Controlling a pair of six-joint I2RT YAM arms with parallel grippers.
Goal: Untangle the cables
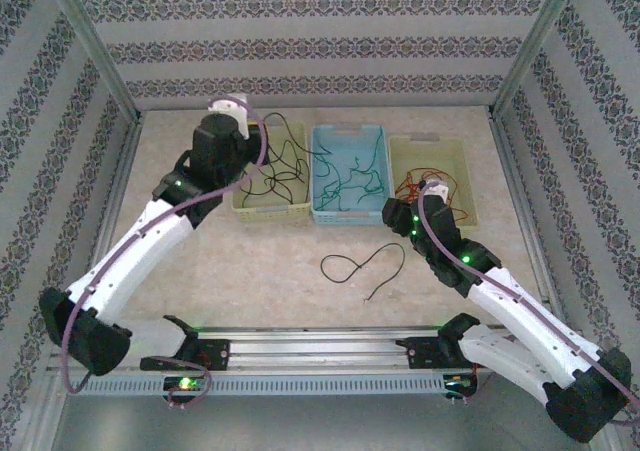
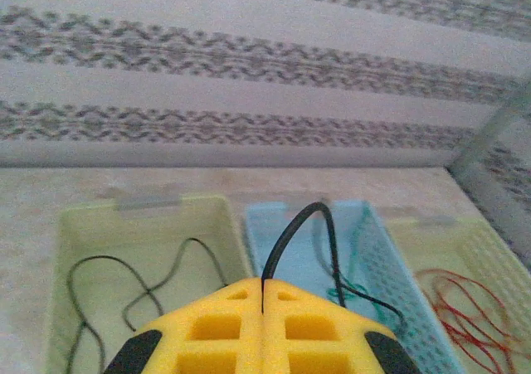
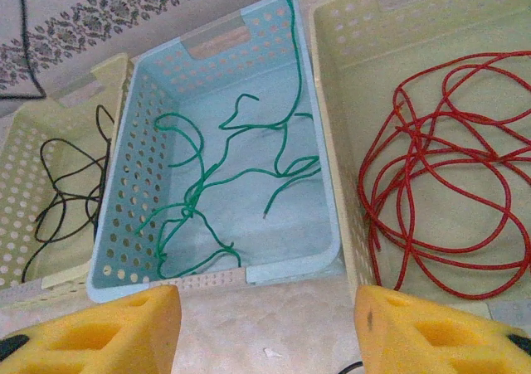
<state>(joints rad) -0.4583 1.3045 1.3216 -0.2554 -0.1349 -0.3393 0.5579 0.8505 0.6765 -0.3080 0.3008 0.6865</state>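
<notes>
Toward 11 o'clock of the table (image 1: 270, 271), a black cable (image 2: 286, 225) is being pinched between the fully closed fingers of the left gripper (image 2: 263, 289). From there it is being arched up and over toward 4 o'clock, above the blue basket (image 2: 386, 258). More black cables (image 3: 66, 191) are being contained by the left cream basket (image 3: 17, 212). Green cables (image 3: 207, 175) are being contained by the blue basket at 12 o'clock. A loose black cable (image 1: 360, 264) is being supported by the table at the blue basket's 6 o'clock. The right gripper (image 3: 265, 324) is being held wide with nothing between its fingers, at the 7 o'clock corner of the right cream basket (image 3: 340, 100), by which red cables (image 3: 440, 175) are being contained.
</notes>
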